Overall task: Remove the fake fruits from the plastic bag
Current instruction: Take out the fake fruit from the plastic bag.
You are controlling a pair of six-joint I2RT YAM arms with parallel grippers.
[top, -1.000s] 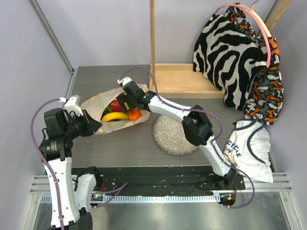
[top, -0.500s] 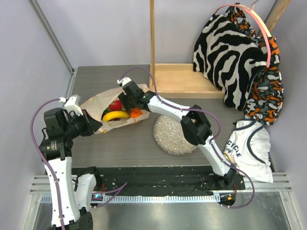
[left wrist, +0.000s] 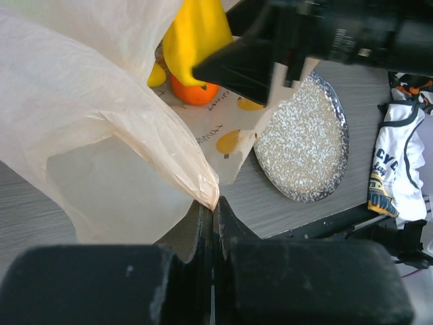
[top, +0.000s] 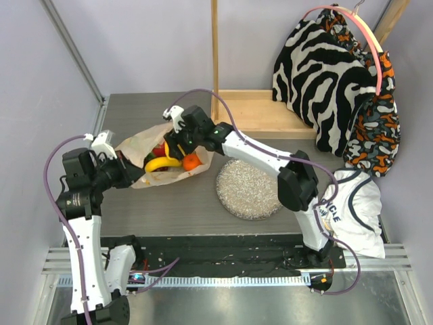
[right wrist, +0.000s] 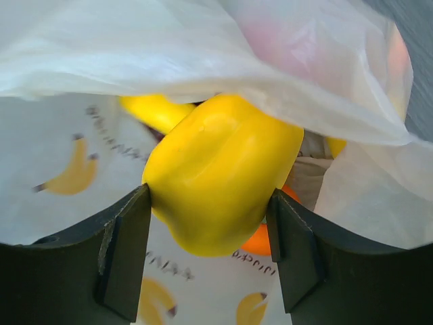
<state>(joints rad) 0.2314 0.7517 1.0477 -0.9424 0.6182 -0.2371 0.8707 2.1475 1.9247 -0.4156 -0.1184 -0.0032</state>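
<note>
**Yellow pepper (right wrist: 216, 176) gripped at the bag mouth**

The right end effector (right wrist: 210, 198) is clenched on the yellow pepper. In the wrist cam its two dark fingers (right wrist: 125, 257) press the pepper's sides, one on each flank. The pepper sits in the open mouth of the plastic bag (top: 135, 150), w/ thin film draped over its top and banana-printed film beneath.

An orange (top: 191, 161) shows just under the pepper, at the edge of the mouth on the plate side. Yellow bananas (top: 160, 164) lie inside the mouth, w/ a red fruit (top: 160, 149) beside them, deeper in. The bag lies on the left part of the grey tabletop (top: 176, 203), mouth turned to the front.

The left end effector (left wrist: 213, 215) is clenched too, pinching a fold of the bag's edge btwn its fingers. From the top cam it holds the bag's near-left corner, at the edge of the mouth.

A speckled grey plate (top: 247, 190) lies just right of the bag, near the orange but apart from it. A wooden frame (top: 260, 115) stands at the far edge. A zebra-print cloth (top: 318, 74) hangs far right, and a white shirt (top: 355, 210) lies at the right edge.
</note>
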